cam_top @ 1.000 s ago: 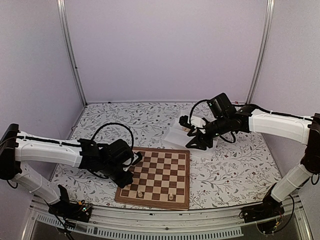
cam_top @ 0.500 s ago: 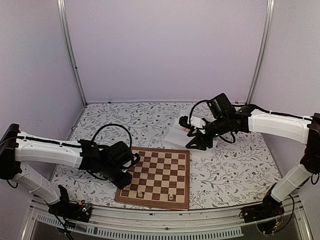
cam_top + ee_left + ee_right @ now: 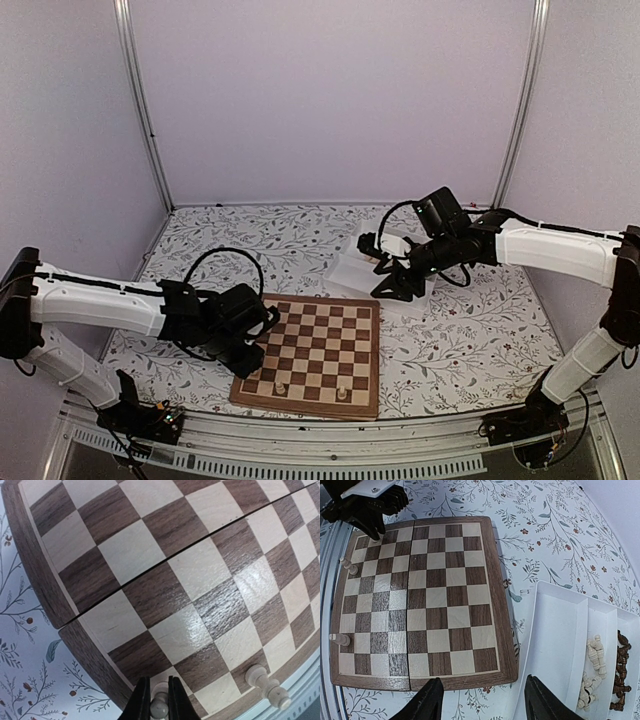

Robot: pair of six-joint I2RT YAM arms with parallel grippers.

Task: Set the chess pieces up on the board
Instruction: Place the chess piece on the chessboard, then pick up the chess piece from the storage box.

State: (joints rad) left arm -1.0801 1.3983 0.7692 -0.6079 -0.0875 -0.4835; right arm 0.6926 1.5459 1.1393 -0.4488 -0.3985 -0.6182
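Left claw (image 3: 159, 700) is clamped shut on a pale pawn (image 3: 160, 709), pinched right between the two fingers. It's sitting over the board (image 3: 200, 580) at the near left corner. I honestly can't tell if the pawn's base is touching the wood or hanging just above it. There's a second pale pawn (image 3: 267, 687) standing on the nearest row, a bit to the right of the held one and not touching it. From the top view there's a third pale pawn (image 3: 343, 392) further right on that same row.

Right claw (image 3: 485, 702) is well away from all that, with its fingers spread apart and nothing between them. It hangs over the bench (image 3: 560, 545), just past the far edge of the board and next to the white tray (image 3: 555, 645). The tray's narrow compartments hold the spare pale pieces (image 3: 592, 655) and dark pieces (image 3: 620, 670), lying in heaps.
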